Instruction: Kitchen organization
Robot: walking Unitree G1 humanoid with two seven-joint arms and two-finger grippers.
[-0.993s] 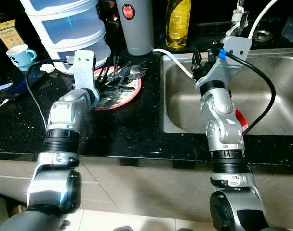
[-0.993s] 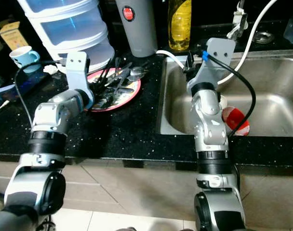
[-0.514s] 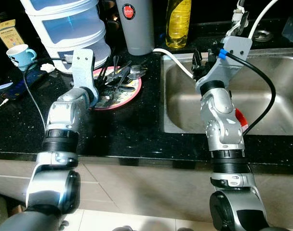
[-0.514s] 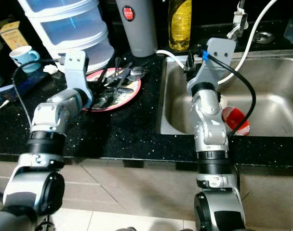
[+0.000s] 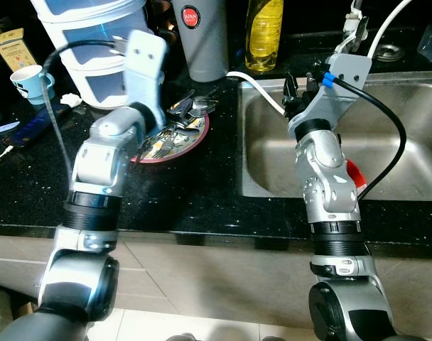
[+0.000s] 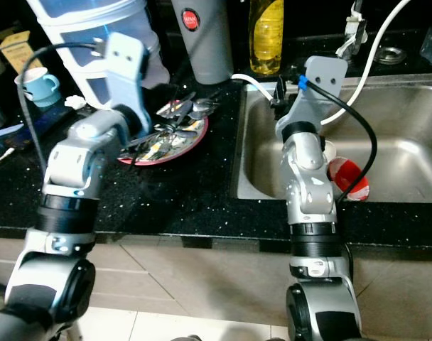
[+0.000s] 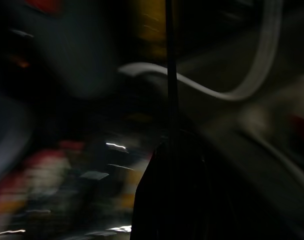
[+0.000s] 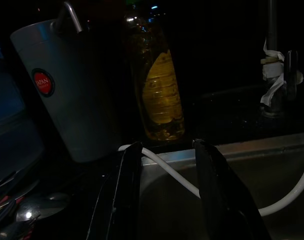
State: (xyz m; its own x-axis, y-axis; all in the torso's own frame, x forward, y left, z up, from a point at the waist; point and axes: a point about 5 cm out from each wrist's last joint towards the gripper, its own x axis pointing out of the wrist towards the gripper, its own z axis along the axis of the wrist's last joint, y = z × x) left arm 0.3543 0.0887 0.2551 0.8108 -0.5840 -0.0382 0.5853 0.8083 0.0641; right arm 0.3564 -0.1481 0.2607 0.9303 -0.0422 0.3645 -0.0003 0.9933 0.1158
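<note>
A: What do the arms look like?
B: Both the left arm [image 5: 95, 177] and the right arm [image 5: 328, 185] are silver, jointed, with black ribbed rings.
A: Cables?
B: A black cable [image 5: 386, 121] loops from the right wrist plate, clipped by a blue tab [image 5: 330, 77]. The right pincer [image 8: 167, 200] has two long black fingers.

Black speckled countertop [image 5: 195, 192] beside a steel sink [image 5: 408, 153]. White hose [image 5: 262, 91] draped over the sink's rim. Blue mug [image 5: 31, 79] and small yellow carton [image 5: 13, 48] at the far left of the counter. Tap base wrapped in white tape [image 8: 273, 75] behind the sink.
</note>
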